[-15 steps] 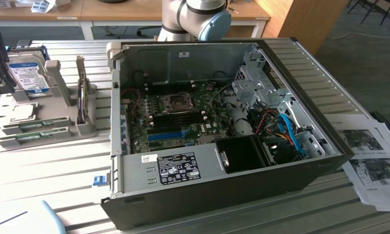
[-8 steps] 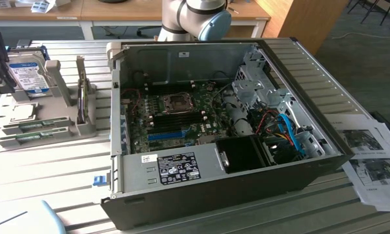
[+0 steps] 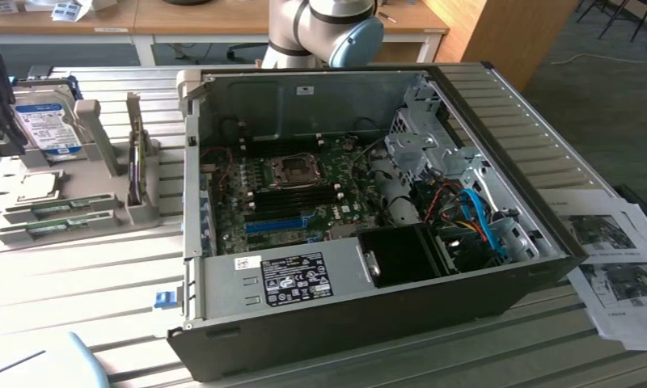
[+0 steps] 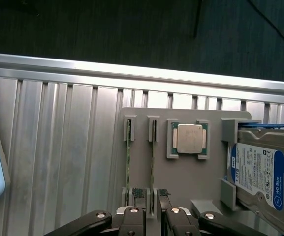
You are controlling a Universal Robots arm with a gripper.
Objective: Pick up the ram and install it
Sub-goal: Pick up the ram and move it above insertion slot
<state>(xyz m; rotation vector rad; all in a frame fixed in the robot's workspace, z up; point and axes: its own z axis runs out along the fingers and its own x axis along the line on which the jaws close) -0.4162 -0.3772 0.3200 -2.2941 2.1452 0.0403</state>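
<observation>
Your gripper [image 4: 151,193], jaws apart, hangs at the gray tray's [image 4: 191,177] edge. Its fingers [image 4: 138,194] hide the ram's [image 4: 152,157] near end, so you cannot tell contact.

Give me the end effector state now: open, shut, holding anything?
End effector: open, holding nothing, poised at the end of a ram stick racked in the grey holder.
</observation>
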